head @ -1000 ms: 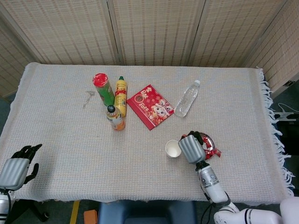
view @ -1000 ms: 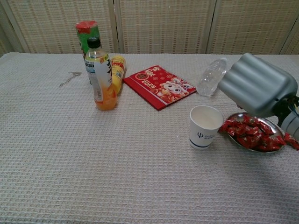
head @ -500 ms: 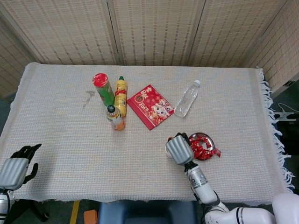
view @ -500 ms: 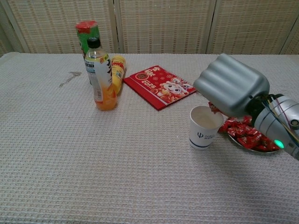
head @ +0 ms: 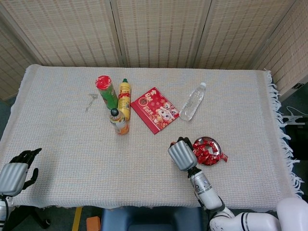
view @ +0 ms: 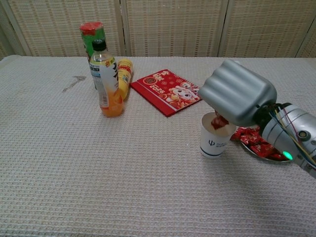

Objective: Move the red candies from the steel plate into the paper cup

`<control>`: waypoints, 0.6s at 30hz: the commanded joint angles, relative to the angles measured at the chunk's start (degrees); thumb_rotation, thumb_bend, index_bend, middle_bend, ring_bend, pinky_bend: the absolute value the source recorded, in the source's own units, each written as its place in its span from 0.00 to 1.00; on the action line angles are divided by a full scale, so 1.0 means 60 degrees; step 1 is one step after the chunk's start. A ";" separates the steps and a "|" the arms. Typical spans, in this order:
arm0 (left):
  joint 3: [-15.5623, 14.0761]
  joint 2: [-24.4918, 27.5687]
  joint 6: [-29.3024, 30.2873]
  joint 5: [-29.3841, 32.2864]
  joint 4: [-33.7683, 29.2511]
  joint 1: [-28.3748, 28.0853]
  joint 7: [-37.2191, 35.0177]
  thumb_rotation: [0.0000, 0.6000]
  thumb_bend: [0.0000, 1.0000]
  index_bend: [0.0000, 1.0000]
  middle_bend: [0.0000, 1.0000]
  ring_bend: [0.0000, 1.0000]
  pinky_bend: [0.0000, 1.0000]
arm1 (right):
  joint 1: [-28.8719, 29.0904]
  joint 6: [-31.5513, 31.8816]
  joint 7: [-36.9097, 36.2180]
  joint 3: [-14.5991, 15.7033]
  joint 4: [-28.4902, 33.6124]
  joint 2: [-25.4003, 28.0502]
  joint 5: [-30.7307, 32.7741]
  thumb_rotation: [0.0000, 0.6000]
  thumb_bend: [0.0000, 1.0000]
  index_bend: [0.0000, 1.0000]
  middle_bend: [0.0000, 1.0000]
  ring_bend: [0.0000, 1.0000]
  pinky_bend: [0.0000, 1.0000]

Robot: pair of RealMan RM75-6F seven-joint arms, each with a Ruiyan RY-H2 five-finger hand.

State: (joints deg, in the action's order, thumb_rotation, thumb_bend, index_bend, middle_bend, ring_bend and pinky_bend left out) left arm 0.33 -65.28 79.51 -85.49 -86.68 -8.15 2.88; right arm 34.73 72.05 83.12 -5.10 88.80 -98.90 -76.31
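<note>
The right hand [view: 237, 98] hangs directly over the paper cup [view: 215, 139], fingers curled down and pinching a red candy [view: 218, 122] just above the cup's mouth. To that hand's right, the steel plate [head: 215, 143] holds a heap of red candies [view: 255, 139], touching one another, just beside the cup. The left hand [head: 16, 169] sits at the near left edge of the worktop [head: 62, 139], fingers loosely apart, holding nothing.

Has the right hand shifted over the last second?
Yes. The right hand has moved leftward off the steel plate and now sits over the paper cup, holding a red candy above its mouth.
</note>
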 commanded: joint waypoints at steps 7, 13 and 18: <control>0.0000 0.0022 -0.0029 -0.0003 0.0013 -0.0015 -0.0069 1.00 0.55 0.12 0.20 0.15 0.30 | -0.0007 0.0089 -0.0038 0.0041 0.0121 0.0096 -0.0046 1.00 0.47 0.39 0.61 0.61 0.91; 0.0003 0.0029 0.0003 -0.0016 0.0009 -0.0003 -0.0098 1.00 0.55 0.12 0.20 0.15 0.30 | -0.0078 0.0176 0.0035 0.0076 0.0334 0.0253 0.0037 1.00 0.44 0.34 0.55 0.59 0.90; -0.0002 0.0029 -0.0003 -0.0015 0.0012 -0.0001 -0.0108 1.00 0.55 0.12 0.20 0.15 0.30 | -0.0303 0.0366 -0.0081 0.0146 0.0862 0.0781 0.0180 1.00 0.25 0.14 0.32 0.47 0.82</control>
State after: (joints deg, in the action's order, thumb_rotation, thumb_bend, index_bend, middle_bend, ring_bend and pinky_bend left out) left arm 0.32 -65.11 79.48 -85.57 -86.60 -8.16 2.23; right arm 33.46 73.81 82.77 -4.40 92.99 -95.25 -75.71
